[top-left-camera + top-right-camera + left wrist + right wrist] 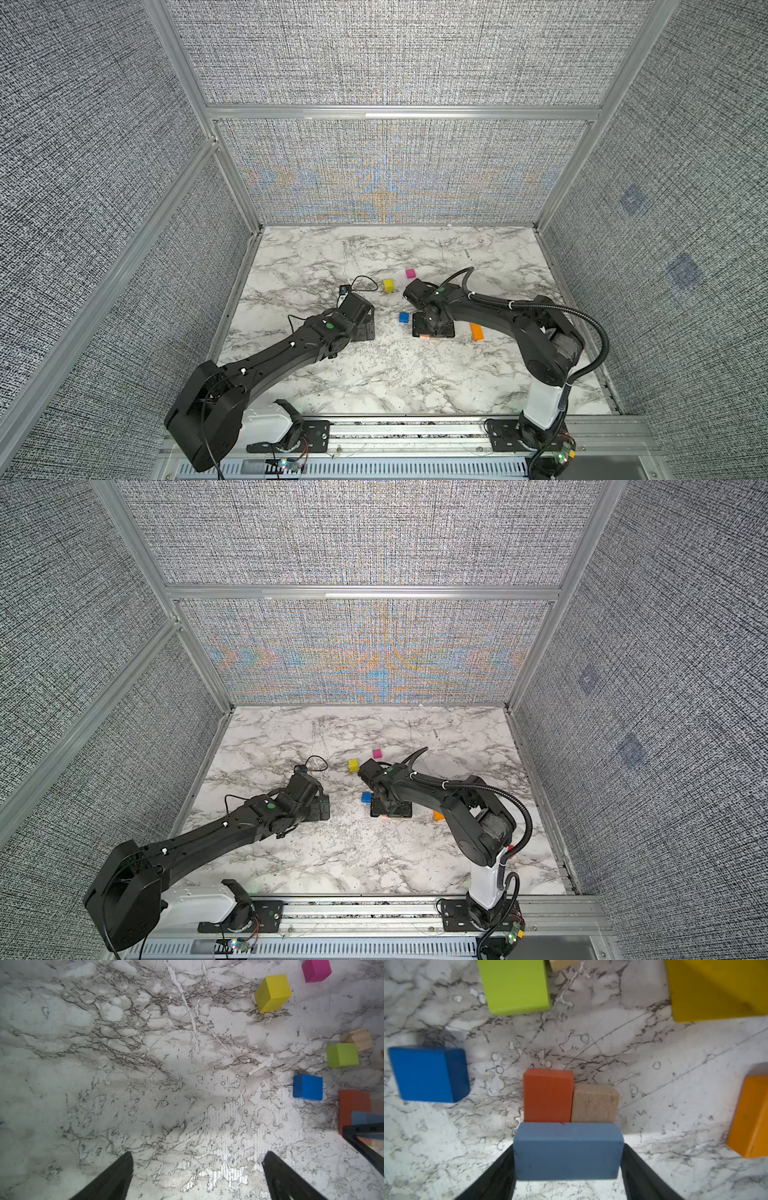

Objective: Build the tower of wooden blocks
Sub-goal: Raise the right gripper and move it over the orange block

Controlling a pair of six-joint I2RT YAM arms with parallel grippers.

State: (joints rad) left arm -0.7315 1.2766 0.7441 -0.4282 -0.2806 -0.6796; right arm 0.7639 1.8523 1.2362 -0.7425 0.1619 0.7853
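Note:
The tower's base is a red-orange brick (548,1095) and a tan brick (595,1103) lying side by side on the marble. A light blue brick (568,1150) lies crosswise over their middles. My right gripper (568,1150) straddles this brick, a finger close against each short end; whether they still press it I cannot tell. In both top views the right gripper (432,328) hides the stack. Loose wood blocks lie around: blue cube (404,317), yellow cube (388,285), magenta cube (410,273), orange brick (477,331), green block (341,1055). My left gripper (197,1157) is open and empty over bare marble, left of the stack.
The marble table (374,374) is boxed in by grey fabric walls on three sides, with an aluminium rail along the front carrying both arm bases. A second tan block (358,1039) lies beside the green one. The right arm's cable loops above its wrist.

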